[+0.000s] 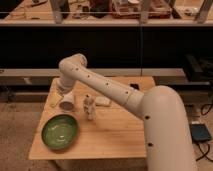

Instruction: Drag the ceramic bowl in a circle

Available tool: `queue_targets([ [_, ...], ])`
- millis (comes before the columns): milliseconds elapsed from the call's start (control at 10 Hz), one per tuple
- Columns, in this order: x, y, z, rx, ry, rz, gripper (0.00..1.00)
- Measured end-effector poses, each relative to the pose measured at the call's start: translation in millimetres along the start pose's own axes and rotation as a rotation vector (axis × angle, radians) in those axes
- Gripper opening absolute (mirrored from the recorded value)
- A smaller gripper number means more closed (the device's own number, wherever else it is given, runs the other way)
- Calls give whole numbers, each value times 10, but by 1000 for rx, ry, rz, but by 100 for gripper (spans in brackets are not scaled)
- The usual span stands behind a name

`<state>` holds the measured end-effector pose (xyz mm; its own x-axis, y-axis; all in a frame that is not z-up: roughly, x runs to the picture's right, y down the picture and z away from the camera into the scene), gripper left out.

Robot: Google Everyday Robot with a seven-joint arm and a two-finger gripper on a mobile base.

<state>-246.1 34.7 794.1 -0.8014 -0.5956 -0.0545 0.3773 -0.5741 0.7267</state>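
The ceramic bowl (60,132) is wide, shallow and glossy green with a paler centre. It sits on the wooden table (115,135) near the front left corner. My white arm reaches from the lower right, bends at an elbow above the table's back left, and points down. The gripper (60,94) hangs at the table's left side, behind the bowl and apart from it. A small white paper cup (67,103) lies right beside the gripper; I cannot tell if they touch.
A small white bottle-like object (90,107) stands right of the cup, with a flat white item (103,101) behind it. A dark object (134,86) lies near the table's back edge. Dark shelving stands behind the table. A blue box (200,133) lies on the floor at right.
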Motion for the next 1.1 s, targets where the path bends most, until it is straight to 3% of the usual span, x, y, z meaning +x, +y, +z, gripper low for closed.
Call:
queue_targets([
  [700, 4, -51, -48, 5, 1, 13, 80],
  [900, -36, -323, -256, 28, 17, 82, 80],
  [1100, -148, -587, -428, 18, 27, 147, 80],
])
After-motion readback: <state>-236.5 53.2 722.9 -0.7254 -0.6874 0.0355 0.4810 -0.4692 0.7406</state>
